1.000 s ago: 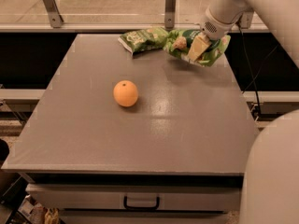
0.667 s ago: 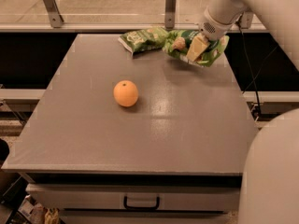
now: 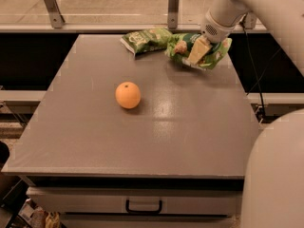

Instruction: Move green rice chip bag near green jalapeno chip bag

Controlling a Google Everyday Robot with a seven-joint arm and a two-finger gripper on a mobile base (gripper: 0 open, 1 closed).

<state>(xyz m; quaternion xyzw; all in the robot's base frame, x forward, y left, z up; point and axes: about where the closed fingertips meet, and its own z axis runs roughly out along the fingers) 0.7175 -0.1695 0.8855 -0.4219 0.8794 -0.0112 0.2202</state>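
The green rice chip bag [image 3: 214,55], lime green with a dark patch and tan rice-cake pictures, is at the table's far right, crinkled and tilted. My gripper [image 3: 199,49] comes down from the upper right and is opening at it, one pale finger [image 3: 197,51] lying across the bag's front. The green jalapeno chip bag [image 3: 145,39], smaller and darker, lies flat at the far edge just left of the rice bag, the two nearly touching.
An orange [image 3: 128,95] sits left of the table's middle. The grey table [image 3: 156,141] has a drawer with a handle [image 3: 143,206] at the front. A rail with metal posts [image 3: 173,6] runs behind the far edge. My white arm fills the right side.
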